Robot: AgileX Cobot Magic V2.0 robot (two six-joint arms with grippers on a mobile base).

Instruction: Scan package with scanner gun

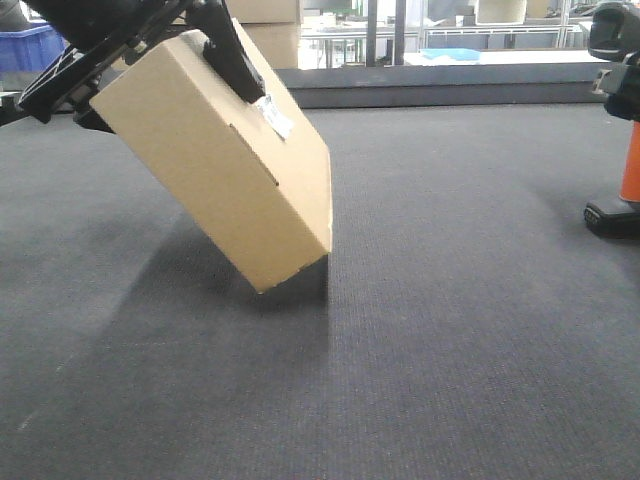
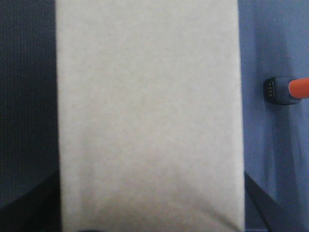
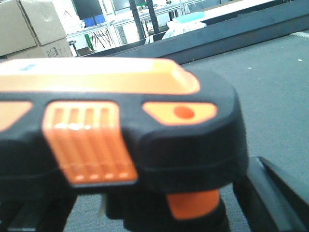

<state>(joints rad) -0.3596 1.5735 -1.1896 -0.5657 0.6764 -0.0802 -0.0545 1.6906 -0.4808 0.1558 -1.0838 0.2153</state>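
Note:
The package (image 1: 215,165), a plain tan box with a small white label (image 1: 275,115), hangs tilted with its lowest corner at or just above the carpet. My left gripper (image 1: 150,65) is shut on its upper end, black fingers (image 1: 235,55) on both sides. The box fills the left wrist view (image 2: 147,116). The scanner gun (image 1: 630,165) stands at the right edge, with an orange handle and a black base. Its head fills the right wrist view (image 3: 120,125). My right gripper (image 3: 159,212) straddles the handle with its fingers (image 3: 280,193) wide apart; carpet shows between them and the handle.
Dark grey carpet (image 1: 450,330) covers the floor. A low dark ledge (image 1: 450,90) runs along the back, with tables and cardboard boxes (image 3: 34,26) behind it. A blue crate (image 1: 30,45) sits at the far left.

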